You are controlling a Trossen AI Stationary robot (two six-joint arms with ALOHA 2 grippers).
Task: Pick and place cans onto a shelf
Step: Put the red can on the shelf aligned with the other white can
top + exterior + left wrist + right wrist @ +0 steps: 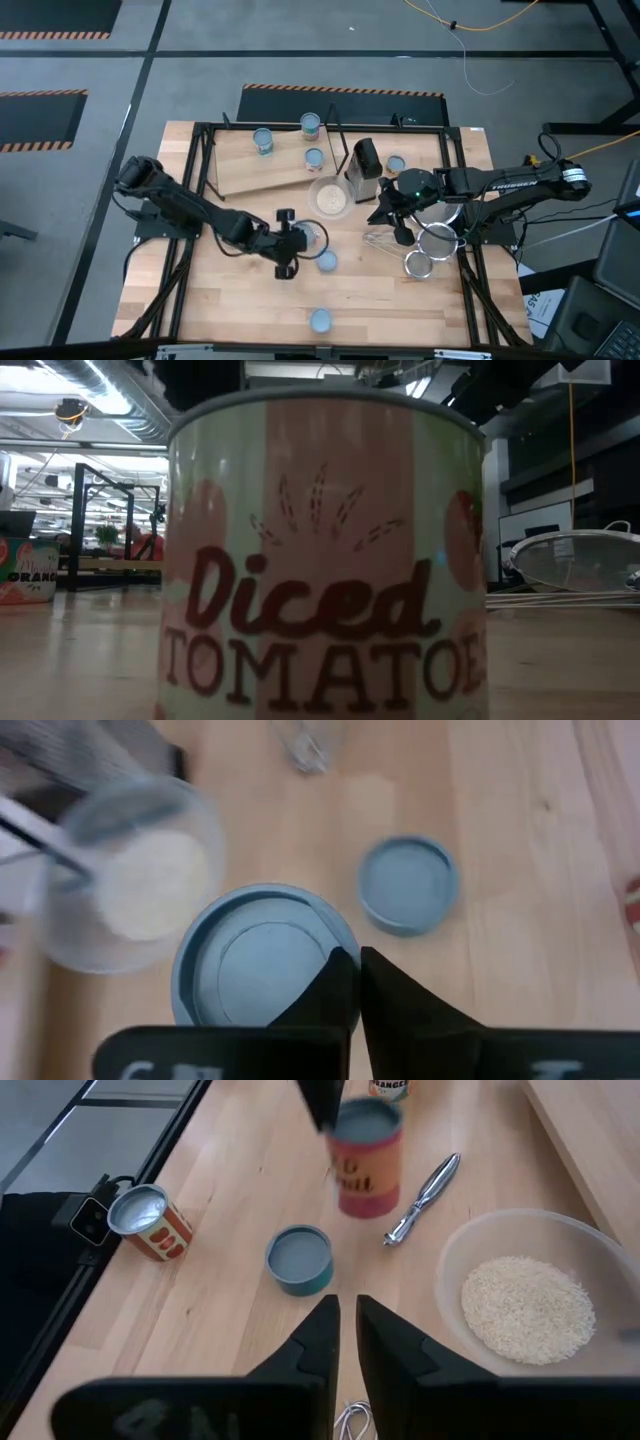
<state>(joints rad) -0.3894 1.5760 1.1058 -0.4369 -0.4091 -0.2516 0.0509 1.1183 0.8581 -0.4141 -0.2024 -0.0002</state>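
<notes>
From above, we see the left gripper (300,240) near the middle of the bench, its fingers pinched together at a can (314,235); whether they actually clamp it we cannot tell. A second can (326,261) sits just beside it, and another (320,320) stands at the bench's near edge. The shelf (250,165) lies at the far left corner with three cans (263,141) on it. The right gripper (398,225) hangs right of centre, by the strainers (432,250) and the bowl of rice (330,198).

At table height, a "Diced Tomatoes" can (325,560) fills nearly everything, with a strainer (575,560) to one side.

The left wrist camera shows closed fingertips (345,982) over a blue can top (255,955).

The right wrist camera shows narrow fingers (320,1330) holding nothing above the bench.
</notes>
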